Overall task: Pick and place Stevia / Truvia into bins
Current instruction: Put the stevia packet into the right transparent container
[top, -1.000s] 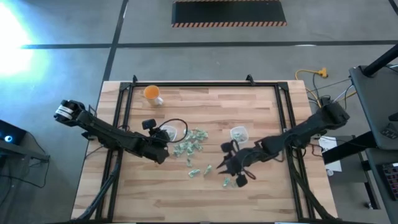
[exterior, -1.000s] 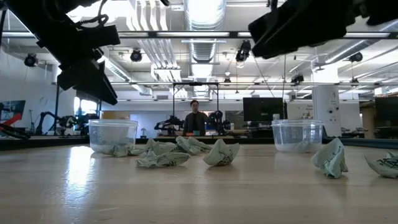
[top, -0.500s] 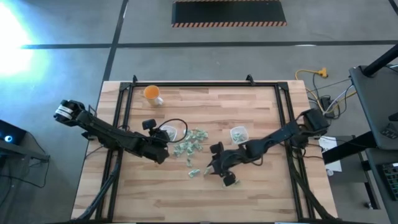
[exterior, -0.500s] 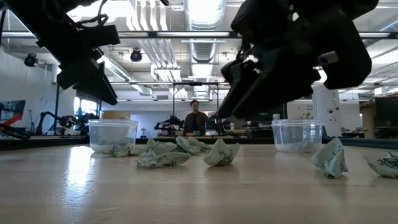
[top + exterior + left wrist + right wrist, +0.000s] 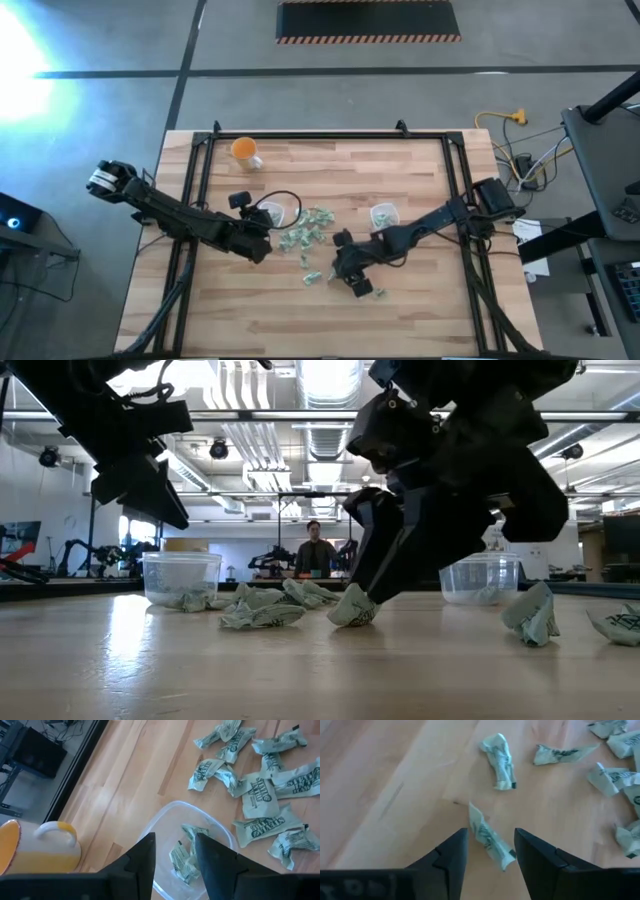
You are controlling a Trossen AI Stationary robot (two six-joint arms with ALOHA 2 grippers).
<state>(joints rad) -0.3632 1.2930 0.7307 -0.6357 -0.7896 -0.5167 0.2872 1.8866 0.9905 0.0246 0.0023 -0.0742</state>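
The right pincer [image 5: 347,272] hung low over the wooden counter [image 5: 420,310], its fingers spread to either side of one crumpled sachet [image 5: 490,838] that lay between them on the wood; whether the fingers touched the paper could not be told. In the low view this pincer [image 5: 372,603] reached down to the counter beside a crumpled sachet [image 5: 352,608]. Two more sachets [image 5: 501,761] lay just beyond it.

The left pincer [image 5: 262,238] hovered over the left bin [image 5: 276,214], fingers parted and holding nothing. The left wrist view showed that clear bin [image 5: 220,825] directly beyond the fingertips [image 5: 148,846], with a few sachets [image 5: 183,857] already inside.

A loose heap of green-and-white sachets [image 5: 305,232] lay on the counter just beside the left bin, between the two bins. The right bin [image 5: 385,214] stood near the middle of the counter, apart from the heap, close to the right arm.

An orange cup [image 5: 244,150] stood near the counter's far left corner, well apart from the sachets. A person [image 5: 313,550] was visible in the room beyond the counter.
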